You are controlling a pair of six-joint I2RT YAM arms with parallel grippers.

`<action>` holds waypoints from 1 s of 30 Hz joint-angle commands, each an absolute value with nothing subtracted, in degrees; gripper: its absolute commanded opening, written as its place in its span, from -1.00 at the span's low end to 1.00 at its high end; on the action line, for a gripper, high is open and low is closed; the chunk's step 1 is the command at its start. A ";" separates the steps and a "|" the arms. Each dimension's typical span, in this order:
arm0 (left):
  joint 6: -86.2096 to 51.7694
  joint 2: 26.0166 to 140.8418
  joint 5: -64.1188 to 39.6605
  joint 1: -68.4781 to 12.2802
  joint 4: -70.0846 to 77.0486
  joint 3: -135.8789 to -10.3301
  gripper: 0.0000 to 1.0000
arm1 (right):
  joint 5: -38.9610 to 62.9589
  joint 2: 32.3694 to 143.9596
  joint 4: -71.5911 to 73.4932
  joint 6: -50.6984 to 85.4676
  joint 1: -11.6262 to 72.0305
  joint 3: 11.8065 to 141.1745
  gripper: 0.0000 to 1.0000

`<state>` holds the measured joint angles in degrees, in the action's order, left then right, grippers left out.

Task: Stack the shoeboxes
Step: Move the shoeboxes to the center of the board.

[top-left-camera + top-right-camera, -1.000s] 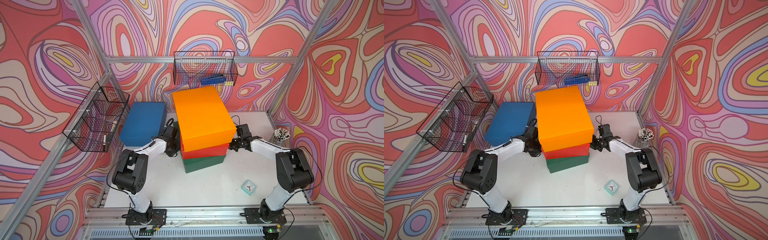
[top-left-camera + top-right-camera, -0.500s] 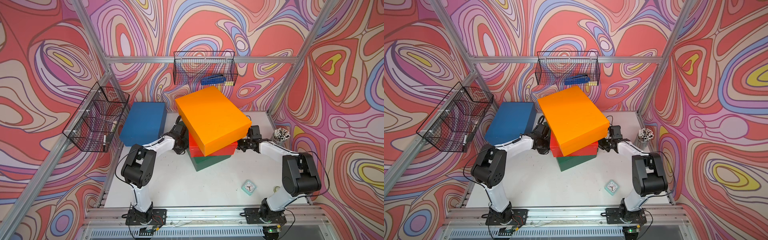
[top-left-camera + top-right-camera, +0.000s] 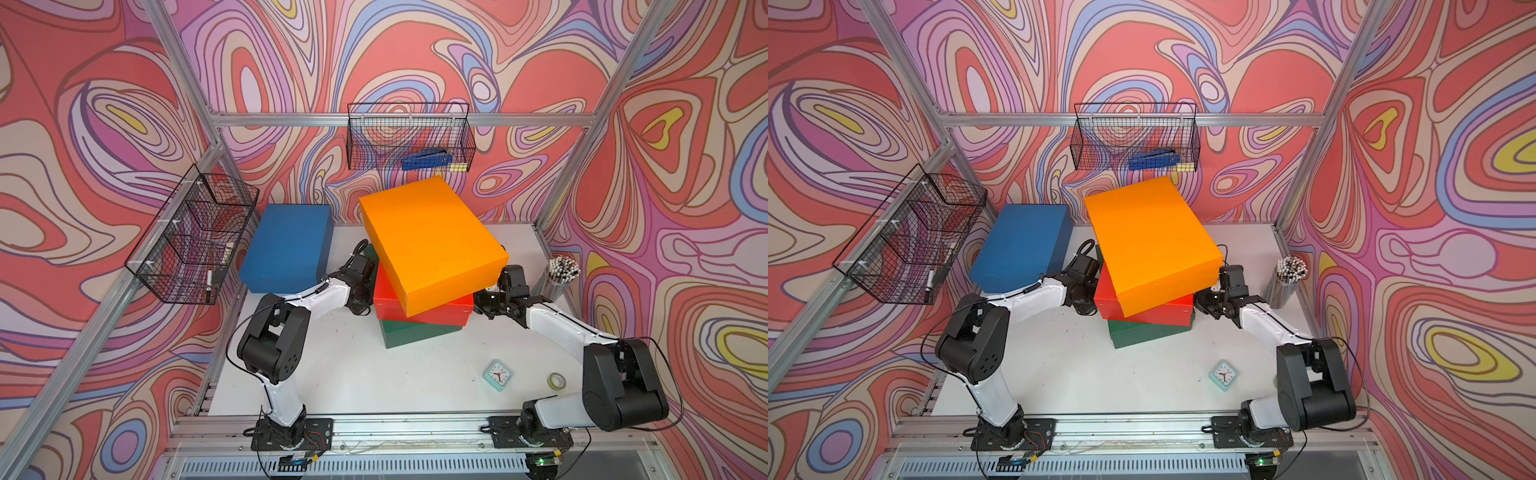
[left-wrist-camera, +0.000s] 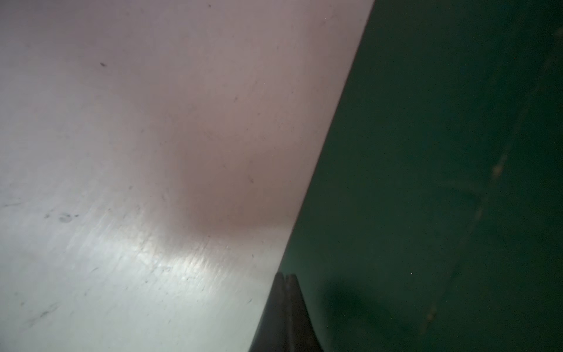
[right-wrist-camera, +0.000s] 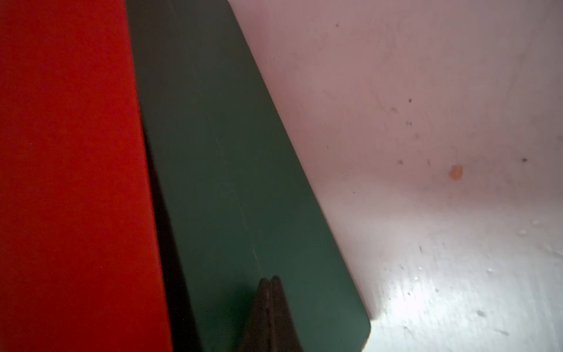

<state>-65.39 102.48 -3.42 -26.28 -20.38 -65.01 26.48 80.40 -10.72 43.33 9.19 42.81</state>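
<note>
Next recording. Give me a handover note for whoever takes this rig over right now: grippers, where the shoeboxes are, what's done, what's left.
Left gripper: jaws shut, empty, low beside the dark green shoebox.
Right gripper: jaws shut, empty, at the opposite side of the same box.
Stack: dark green at the bottom, red shoebox on it, orange shoebox on top, twisted and overhanging the red one.
Blue shoebox: alone on the table, at the back on the left arm's side.
Done: three boxes stacked. Left: probably square the orange one, then put the blue on top.
</note>
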 commanded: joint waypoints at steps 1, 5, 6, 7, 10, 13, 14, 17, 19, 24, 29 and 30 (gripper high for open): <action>-66.02 101.46 -7.45 -31.26 -17.67 -64.90 -1.00 | 30.79 77.74 -7.87 45.97 12.74 41.10 -1.00; -66.25 102.84 -7.53 -32.77 -17.72 -66.37 -1.00 | 28.61 75.27 -12.05 43.58 12.75 40.71 -1.00; -66.22 103.31 -7.56 -33.11 -17.91 -66.94 -1.00 | 27.65 74.72 -13.46 42.60 12.72 40.91 -1.00; -66.23 103.66 -7.54 -33.40 -17.92 -67.44 -1.00 | 26.92 74.39 -14.62 41.77 12.67 41.12 -1.00; -66.14 104.83 -7.54 -34.25 -18.36 -69.12 -1.00 | 25.49 73.00 -16.38 40.83 12.00 40.94 -1.00; -65.97 106.03 -7.36 -35.02 -19.12 -71.02 -1.00 | 25.49 71.40 -15.86 41.53 10.13 39.85 -1.00; -65.94 106.35 -7.32 -35.15 -19.41 -71.66 -1.00 | 25.41 71.03 -15.91 41.60 9.52 39.49 -1.00; -65.86 106.79 -7.16 -35.26 -19.96 -72.50 -1.00 | 25.49 70.40 -17.50 40.87 7.30 39.47 -1.00; -65.51 106.53 -6.53 -35.24 -20.57 -72.75 -1.00 | 25.84 69.97 -18.71 40.18 5.18 39.77 -1.00; -64.52 104.87 -4.90 -34.66 -22.13 -72.71 -1.00 | 27.68 68.75 -22.35 37.47 -1.35 41.21 -1.00; -64.26 101.79 -5.24 -31.75 -21.69 -69.14 -1.00 | 24.63 66.40 -28.74 33.92 -4.83 44.35 -1.00; -64.25 101.00 -5.34 -31.04 -21.54 -68.38 -1.00 | 24.22 65.83 -29.54 33.59 -5.45 44.64 -1.00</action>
<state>-64.75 104.57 -4.69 -32.86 -21.10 -69.97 24.67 68.10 -25.87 36.47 -4.12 42.48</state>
